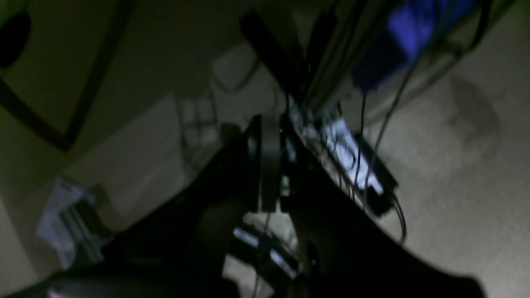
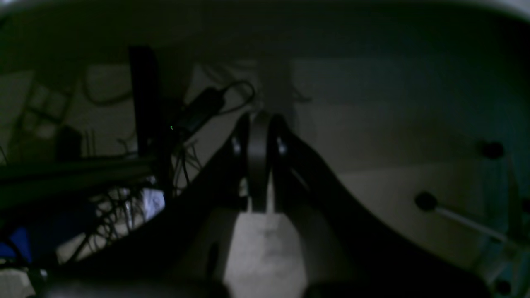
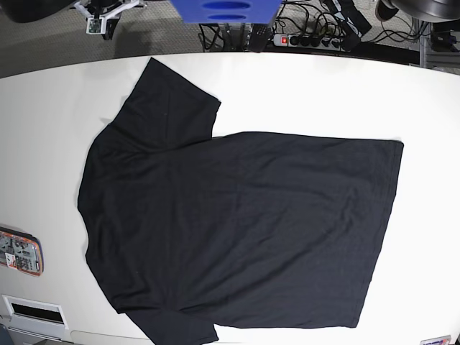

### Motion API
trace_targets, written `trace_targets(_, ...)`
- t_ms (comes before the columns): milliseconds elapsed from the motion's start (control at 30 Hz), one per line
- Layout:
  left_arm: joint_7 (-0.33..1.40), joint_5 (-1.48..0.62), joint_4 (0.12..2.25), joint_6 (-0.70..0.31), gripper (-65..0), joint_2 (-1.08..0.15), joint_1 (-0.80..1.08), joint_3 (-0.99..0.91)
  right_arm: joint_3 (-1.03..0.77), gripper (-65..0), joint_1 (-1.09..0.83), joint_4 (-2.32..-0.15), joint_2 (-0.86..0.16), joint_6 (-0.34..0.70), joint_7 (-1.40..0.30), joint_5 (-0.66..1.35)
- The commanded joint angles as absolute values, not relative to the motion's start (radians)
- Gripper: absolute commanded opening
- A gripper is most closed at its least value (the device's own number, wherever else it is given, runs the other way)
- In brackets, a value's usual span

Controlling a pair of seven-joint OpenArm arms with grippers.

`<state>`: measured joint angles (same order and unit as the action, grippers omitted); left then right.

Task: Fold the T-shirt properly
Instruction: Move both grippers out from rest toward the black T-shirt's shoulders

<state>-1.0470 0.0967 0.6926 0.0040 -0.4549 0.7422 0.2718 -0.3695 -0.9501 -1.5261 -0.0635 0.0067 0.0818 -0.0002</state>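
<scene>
The black T-shirt (image 3: 237, 223) lies spread flat on the white table (image 3: 43, 108) in the base view, sleeves to the left and hem to the right. One sleeve (image 3: 172, 100) points to the far edge, the other (image 3: 180, 327) reaches the near edge. Both arms show in part at the top of the base view. In the left wrist view my left gripper (image 1: 269, 136) looks shut and empty, aimed at a dim floor with cables. In the right wrist view my right gripper (image 2: 258, 132) looks shut and empty, also over dim floor. The shirt shows in neither wrist view.
A blue object (image 3: 226, 8) and a power strip (image 3: 287, 39) with cables sit beyond the table's far edge. An orange-edged card (image 3: 20, 251) and a white box (image 3: 32, 310) lie at the table's left front corner.
</scene>
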Motion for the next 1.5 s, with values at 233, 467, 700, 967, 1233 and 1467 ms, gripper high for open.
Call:
trace_targets(233, -1.067, 0.091, 0.868, 0.008, -65.0, -0.46, 0.753, 0.153, -0.38, -65.0, -0.961, -1.564, -0.067, 0.001, 0.255, 0.005)
trace_targets(467, -1.067, 0.091, 1.07, 0.008, -65.0, -0.46, 0.786, 0.133, -0.38, -65.0, -0.96, -1.552, -0.067, 0.001, 0.346, 0.005)
trace_targets(700, -1.067, 0.101, 1.148, 0.008, -65.0, -0.46, 0.825, 0.142, -0.38, -65.0, -0.96, -1.555, -0.041, 0.001, 0.367, 0.005)
trace_targets(967, -1.069, 0.099, 1.201, 0.008, -65.0, -0.46, 0.837, 0.136, -0.38, -65.0, -0.96, -1.563, -0.041, 0.001, 0.369, 0.005)
trace_targets(1233, -1.069, 0.096, 1.348, 0.008, -65.0, -0.463, 0.869, 0.079, -0.38, -65.0, -0.96, -1.566, -0.041, 0.001, 0.369, 0.005)
trace_targets(1467, -1.067, 0.093, 1.481, 0.008, -65.0, -0.427, 0.886, -0.062, -0.38, -65.0, -0.958, -1.704, -0.044, 0.001, 0.367, 0.005)
